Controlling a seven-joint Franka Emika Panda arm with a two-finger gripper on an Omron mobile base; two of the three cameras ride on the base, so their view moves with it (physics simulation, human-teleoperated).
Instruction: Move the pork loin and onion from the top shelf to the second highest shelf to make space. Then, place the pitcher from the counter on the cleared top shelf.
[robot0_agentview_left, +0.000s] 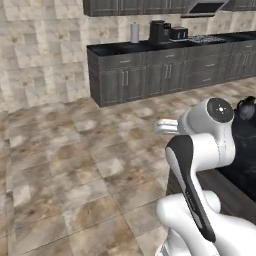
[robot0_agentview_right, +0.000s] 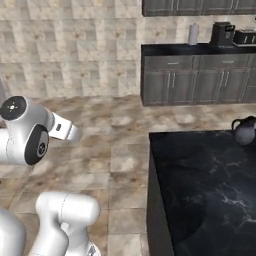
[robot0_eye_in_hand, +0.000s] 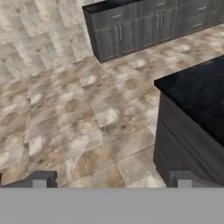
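Note:
The pitcher (robot0_agentview_right: 245, 131), a dark glossy jug with a loop handle, stands at the far edge of the black marbled counter (robot0_agentview_right: 210, 185). In the left base view the pitcher (robot0_agentview_left: 246, 108) is at the right edge, behind my arm, on the counter (robot0_agentview_left: 244, 165). My gripper (robot0_eye_in_hand: 112, 180) is open and holds nothing. It hangs over the tiled floor, left of the counter's corner (robot0_eye_in_hand: 197, 89) and well short of the pitcher. The pork loin, the onion, the top shelf and the second highest shelf are out of view.
A second black counter with dark grey cabinets (robot0_agentview_left: 150, 75) runs along the far wall. It carries a paper towel roll (robot0_agentview_left: 134, 32), a coffee machine (robot0_agentview_left: 159, 31) and a toaster (robot0_agentview_left: 178, 33). Open tiled floor (robot0_agentview_left: 75, 160) lies between it and me.

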